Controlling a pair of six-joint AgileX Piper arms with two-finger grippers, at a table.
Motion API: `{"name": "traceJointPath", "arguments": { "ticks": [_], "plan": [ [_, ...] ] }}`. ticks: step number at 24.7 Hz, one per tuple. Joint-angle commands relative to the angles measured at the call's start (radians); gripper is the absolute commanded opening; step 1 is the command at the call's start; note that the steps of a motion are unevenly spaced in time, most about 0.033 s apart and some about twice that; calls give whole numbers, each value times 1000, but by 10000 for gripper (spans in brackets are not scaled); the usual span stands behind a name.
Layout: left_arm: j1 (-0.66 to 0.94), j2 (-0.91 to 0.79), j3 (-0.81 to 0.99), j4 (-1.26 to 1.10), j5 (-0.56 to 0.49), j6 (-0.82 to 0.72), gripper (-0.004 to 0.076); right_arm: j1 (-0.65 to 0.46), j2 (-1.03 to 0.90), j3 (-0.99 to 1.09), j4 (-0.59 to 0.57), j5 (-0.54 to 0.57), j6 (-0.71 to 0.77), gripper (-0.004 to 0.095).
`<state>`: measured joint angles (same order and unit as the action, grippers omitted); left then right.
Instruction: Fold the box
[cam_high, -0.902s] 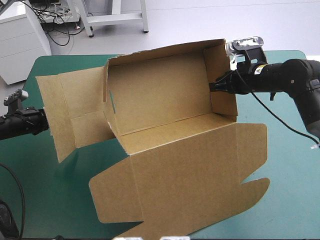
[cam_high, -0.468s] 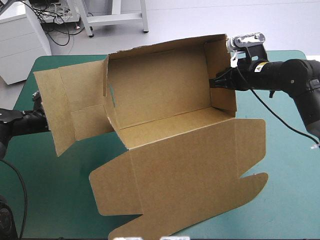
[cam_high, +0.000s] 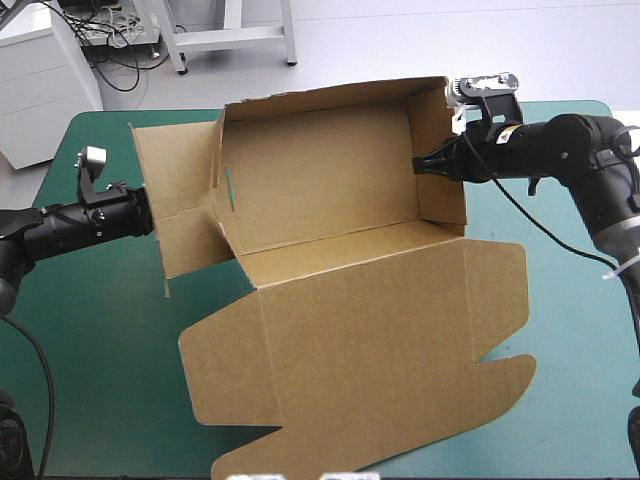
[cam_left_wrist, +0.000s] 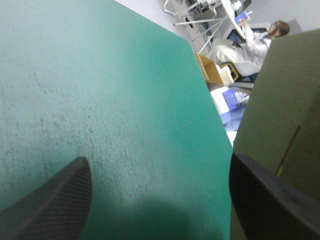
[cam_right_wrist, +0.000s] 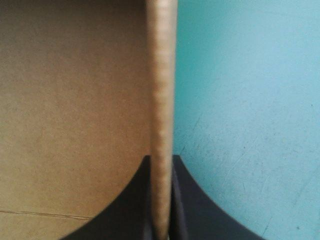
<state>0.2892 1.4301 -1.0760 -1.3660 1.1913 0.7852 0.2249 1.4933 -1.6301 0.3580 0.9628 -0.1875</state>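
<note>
Clamping the right end wall of the box (cam_high: 330, 200), the right gripper (cam_high: 420, 165) has its two black fingers pressed almost together, with the brown board between them. In the right wrist view the thin edge of this wall runs straight out from the gripper (cam_right_wrist: 161, 162), with the inside of the box (cam_right_wrist: 75, 100) on one side and the teal-green cover (cam_right_wrist: 250, 75) on the other. The wall stands upright. A small pale sticker (cam_high: 514, 139) on the right arm, just behind the gripper, is too small to read.

The left gripper (cam_high: 145, 212) is at the outer edge of the left end flap. Its fingers stand wide apart and hold nothing. In the left wrist view only bare cover (cam_left_wrist: 100, 75) lies between them (cam_left_wrist: 159, 160), and the brown board (cam_left_wrist: 285, 100) rises just beside one finger (cam_left_wrist: 270, 200) — whether they touch, I cannot tell.

The box is held up off the table (cam_high: 100, 380), its tray part toward the far edge, about midway between the left and right edges. The far long wall and the right end wall are raised; the left end flap is tilted up from the cover, toward the left edge. The big lid panel is open and reaches to the near edge. The board is plain brown on every face that shows.
</note>
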Motion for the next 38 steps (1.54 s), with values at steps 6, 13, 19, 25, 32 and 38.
{"name": "traceJointPath", "arguments": {
  "ticks": [6, 13, 19, 25, 32, 38],
  "plan": [
    [-98, -39, -158, 28, 114, -47, 510, -4, 10, -32, 35, -52, 24, -18],
    [-146, -39, -225, 64, 109, -105, 510, -4, 30, -32, 29, -52, 24, -18],
    [-146, -50, -252, 69, 109, -136, 509, -4, 49, -32, -50, -50, 70, -18],
    [-147, -89, -252, 69, 109, -137, 509, -4, 71, -32, -68, -45, 74, -18],
    [-229, -105, -252, 106, 108, -181, 509, -4, 73, -32, -69, -43, 82, -18],
    [-255, -107, -252, 195, 77, -254, 506, 19, 71, -32, -84, -17, 113, -15]
  ]
}}
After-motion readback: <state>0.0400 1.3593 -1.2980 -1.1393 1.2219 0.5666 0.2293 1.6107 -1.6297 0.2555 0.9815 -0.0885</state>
